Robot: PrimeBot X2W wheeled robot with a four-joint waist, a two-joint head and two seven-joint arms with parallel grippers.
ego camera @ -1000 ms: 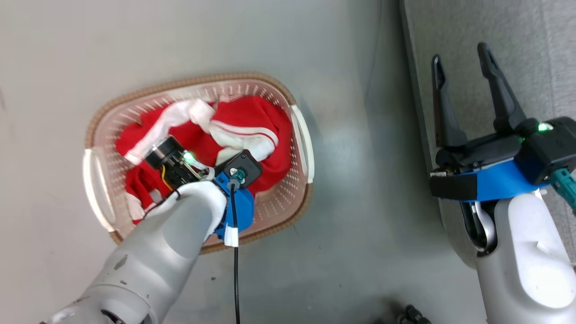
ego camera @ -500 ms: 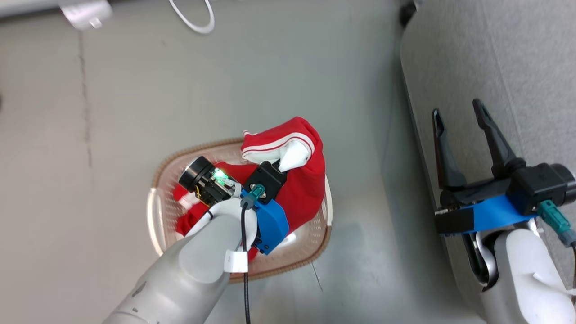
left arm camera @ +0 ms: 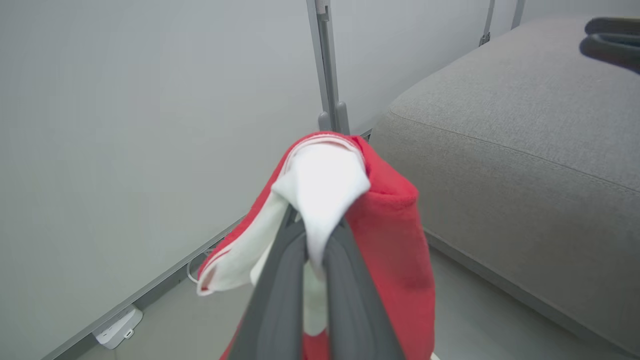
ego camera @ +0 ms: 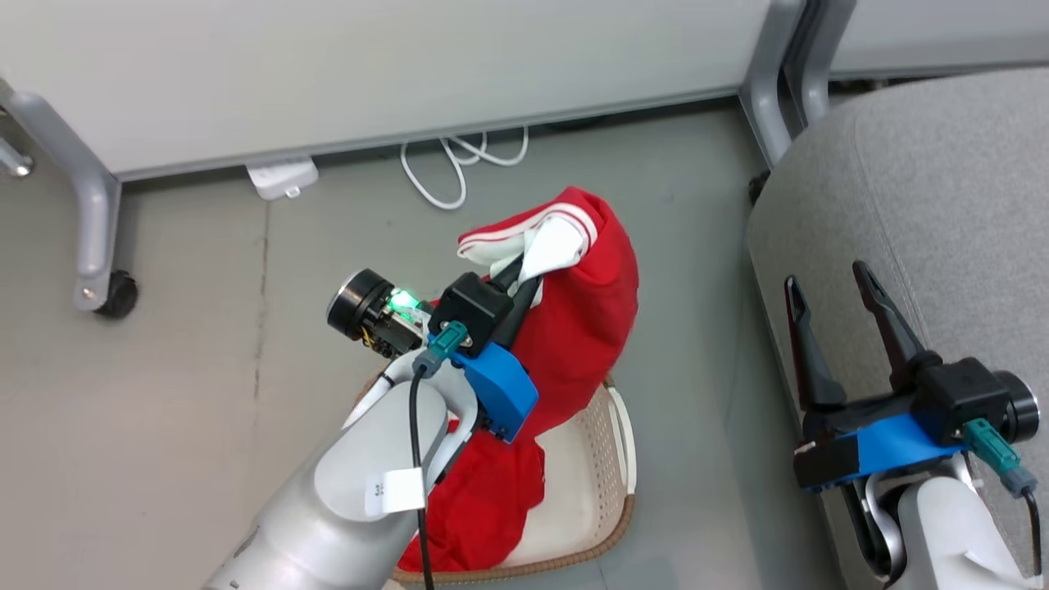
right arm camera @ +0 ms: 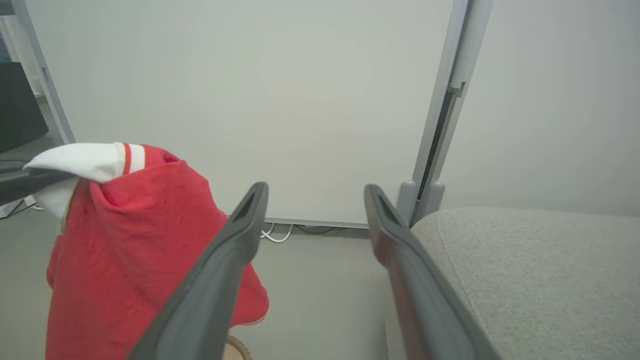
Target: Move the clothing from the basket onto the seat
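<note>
The red clothing (ego camera: 586, 328) with a white striped cuff hangs lifted above the basket (ego camera: 610, 459), its lower part still draped inside. My left gripper (ego camera: 524, 274) is shut on the white cuff; in the left wrist view the dark fingers (left arm camera: 345, 280) pinch the white fabric of the clothing (left arm camera: 395, 240). The grey seat (ego camera: 942, 205) fills the right side. My right gripper (ego camera: 828, 279) stands open over the seat's left edge, with nothing between its fingers (right arm camera: 240, 235). The clothing (right arm camera: 130, 250) hangs to its left, and the seat (right arm camera: 540, 270) lies to its right.
A white partition wall (ego camera: 369, 74) on grey wheeled legs (ego camera: 98, 213) runs along the back. A white cable (ego camera: 459, 164) and a white power block (ego camera: 283, 176) lie on the grey floor below it. Another grey post (ego camera: 774, 90) stands by the seat's corner.
My left gripper has lifted the clothing up out of the basket. The head view has shifted, bringing the wall, cable and more of the seat into sight. The right gripper stays open.
</note>
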